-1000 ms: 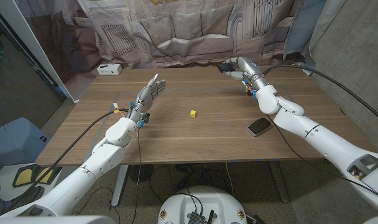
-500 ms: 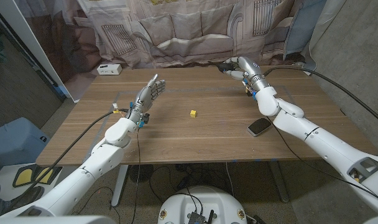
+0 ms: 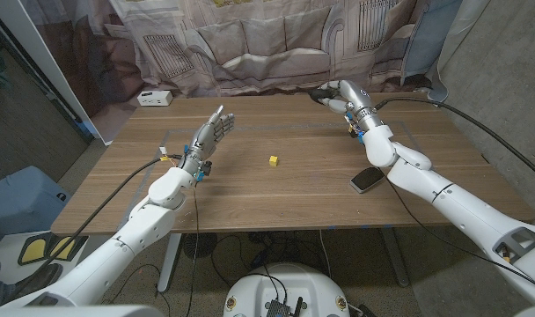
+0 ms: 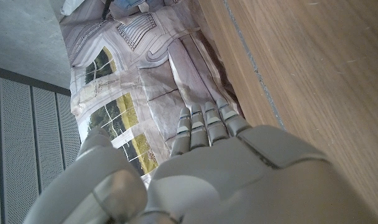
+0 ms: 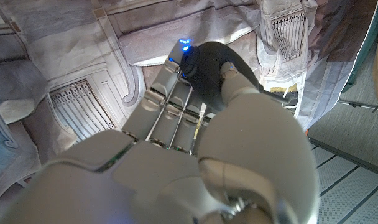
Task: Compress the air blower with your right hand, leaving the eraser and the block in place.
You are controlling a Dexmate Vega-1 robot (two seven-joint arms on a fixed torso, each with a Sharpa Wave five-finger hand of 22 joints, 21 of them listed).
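Note:
My right hand (image 3: 345,93) is at the table's far right and grips a black air blower (image 3: 325,92), with its fingers wrapped round the bulb. The right wrist view shows the black bulb (image 5: 211,71) squeezed between thumb and fingers (image 5: 170,99), a blue light on the fingertip beside it. A small yellow block (image 3: 273,160) sits near the table's middle. A dark flat eraser (image 3: 367,180) lies near the front right, beside my right forearm. My left hand (image 3: 211,132) stands open on the left, fingers (image 4: 204,124) straight and apart, holding nothing.
A white box (image 3: 154,98) sits at the far left corner of the wooden table (image 3: 276,198). A printed cloth backdrop (image 3: 250,40) hangs close behind the far edge. Cables run off the right side.
The right hand has shifted slightly with the blower in its grip. The left hand, block and eraser have not moved.

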